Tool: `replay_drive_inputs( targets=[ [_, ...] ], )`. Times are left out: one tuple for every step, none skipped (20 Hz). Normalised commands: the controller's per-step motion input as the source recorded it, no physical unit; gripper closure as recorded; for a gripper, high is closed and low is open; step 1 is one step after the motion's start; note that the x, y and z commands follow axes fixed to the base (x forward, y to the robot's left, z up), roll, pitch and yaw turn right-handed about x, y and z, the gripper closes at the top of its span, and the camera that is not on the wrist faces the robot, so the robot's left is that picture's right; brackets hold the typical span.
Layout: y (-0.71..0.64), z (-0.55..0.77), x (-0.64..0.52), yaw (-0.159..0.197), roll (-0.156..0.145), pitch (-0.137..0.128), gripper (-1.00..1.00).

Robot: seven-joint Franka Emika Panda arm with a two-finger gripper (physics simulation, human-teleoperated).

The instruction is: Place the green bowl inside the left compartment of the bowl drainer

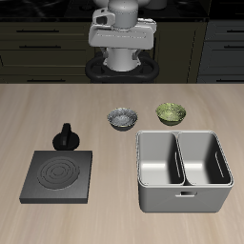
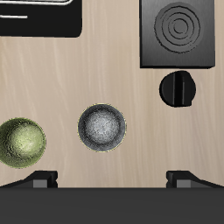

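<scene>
Nearest the front edge of the bench (image 1: pixel 95 224), the bowl drainer (image 1: pixel 183 195) is sitting square on the wood, its middle wall dividing it into two deep bins; both bins are showing only bare grey metal inside. Beside it, at about the same depth, the flat black burner plate (image 1: pixel 58 176) is lying with its concentric rings facing up, and nothing is resting on it. Just behind the plate's far edge, a small black knobbed object (image 1: pixel 66 137) is standing on the bench.

Farther back, two bowls are sitting upright side by side, apart from each other and from the drainer. The grey-and-white patterned bowl (image 1: pixel 122 118) is holding nothing, and in the wrist view its speckled hollow is showing bare. The green bowl (image 1: pixel 170 113) is resting on the bench just behind the drainer's far wall, outside both compartments, also with nothing in it.

At the very back, the arm is raised above the bench. The hand (image 2: pixel 112 179) is hovering well clear of both bowls, its fingers (image 2: pixel 39 181) spread wide apart and gripping nothing.
</scene>
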Motion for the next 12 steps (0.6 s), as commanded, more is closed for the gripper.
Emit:
replay_drive_inputs(
  targets=[
    [0.43,-0.32,-0.01,-0.004,-0.153,0.043,-1.0],
    [0.98,-0.51,-0.04,0.046,0.215,0.161,-1.0],
    [0.75,-0.41,-0.1,0.025,0.078,0.09,-1.0],
    [0.78,-0.3,-0.12,0.093,0.016,0.063,-1.0],
    [0.78,-0.19,-0.12,0.065,0.108,-0.004,-1.0],
    [0.68,-0.25,-0.03,-0.034,0.101,0.066,-1.0],
    [0.47,-0.11,-0.02,-0.015,0.008,0.017,-1.0],
    [0.88,-0.28,-0.06,0.089,0.024,0.006,-1.0],
    [0.75,-0.24,-0.05,-0.047,0.167,0.126,-1.0],
    [0.53,-0.12,-0.05,0.014,0.083,-0.009,-1.0],
    [0.63,-0.19,-0.07,0.069,0.011,-0.01,-1.0],
    [0.63,-0.12,0.06,-0.047,0.086,0.058,-1.0]
  ],
)
